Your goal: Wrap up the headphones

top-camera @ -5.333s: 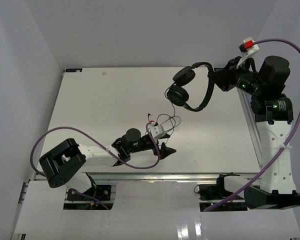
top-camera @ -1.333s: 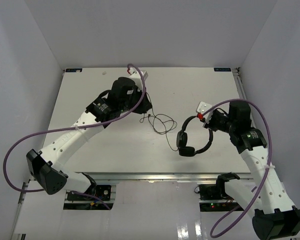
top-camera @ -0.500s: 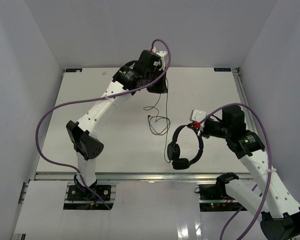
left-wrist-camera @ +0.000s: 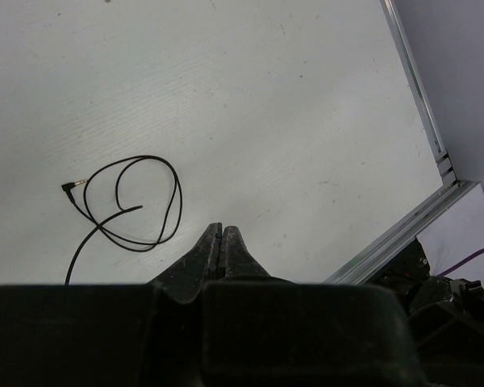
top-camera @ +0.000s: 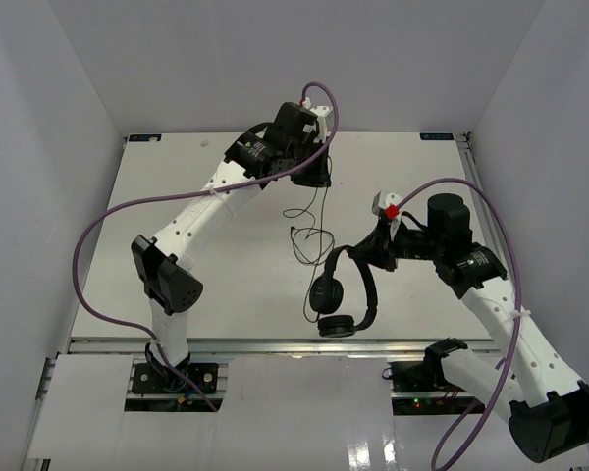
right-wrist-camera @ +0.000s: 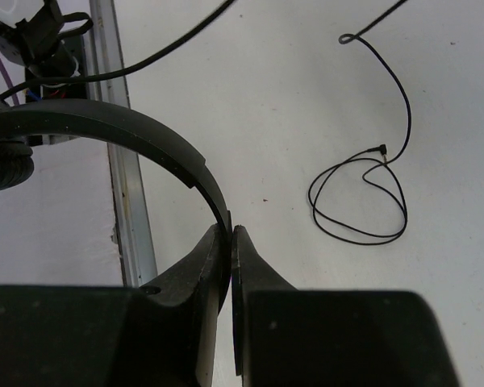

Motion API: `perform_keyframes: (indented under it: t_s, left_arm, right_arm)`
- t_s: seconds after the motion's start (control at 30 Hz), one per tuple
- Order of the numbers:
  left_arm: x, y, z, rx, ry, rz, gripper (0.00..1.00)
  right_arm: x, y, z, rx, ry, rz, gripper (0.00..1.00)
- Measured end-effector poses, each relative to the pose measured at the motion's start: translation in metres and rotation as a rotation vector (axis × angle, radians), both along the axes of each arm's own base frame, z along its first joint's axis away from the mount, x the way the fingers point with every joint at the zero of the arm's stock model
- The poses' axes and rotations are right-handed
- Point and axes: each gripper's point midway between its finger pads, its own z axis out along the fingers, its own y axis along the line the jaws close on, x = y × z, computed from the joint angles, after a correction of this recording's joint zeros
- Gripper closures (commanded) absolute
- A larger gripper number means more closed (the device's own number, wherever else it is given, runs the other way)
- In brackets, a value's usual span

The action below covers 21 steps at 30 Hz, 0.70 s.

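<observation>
Both ear cups [top-camera: 324, 292] overhead; wrist view: right end effector [right-wrist-camera: 230, 230] pinching headband [right-wrist-camera: 105, 125]

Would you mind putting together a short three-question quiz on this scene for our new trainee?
1. Multiple choice: the right gripper is shut on A) the headband, B) an ear cup, C) a purple cable.
2. True or false: the left gripper has its fingers spread wide open.
3. Fill in: the plug of the cord lies on the ___.
Key: 1 A; 2 false, they are shut; 3 table.
</observation>
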Motion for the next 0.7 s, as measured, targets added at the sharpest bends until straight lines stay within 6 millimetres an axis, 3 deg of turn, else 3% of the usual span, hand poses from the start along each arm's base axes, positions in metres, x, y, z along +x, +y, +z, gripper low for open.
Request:
perform_keyframes:
  t_s: [0.2,0.37,0.53,0.7]
  left_arm:
    - [0.003,0.011,-0.015,0.057,-0.011,0.014,1.00]
    - [-0.018,0.054,-0.063,0.144,0.070,0.051,1.00]
    - [-0.039,0.084,-0.099,0.157,0.140,0.086,1.00]
    - [-0.055,0.083,-0.125,0.095,0.178,0.085,1.00]
  right_arm:
    - [0.027,-0.014,-0.004,-0.061,-0.018,-0.163,0.92]
    - [0.027,-0.027,0.015,-0.049,-0.082,-0.219,0.92]
    - [0.028,-0.030,0.076,0.025,-0.176,-0.252,0.92]
    - [0.035,-0.043,0.139,0.108,-0.253,-0.350,0.92]
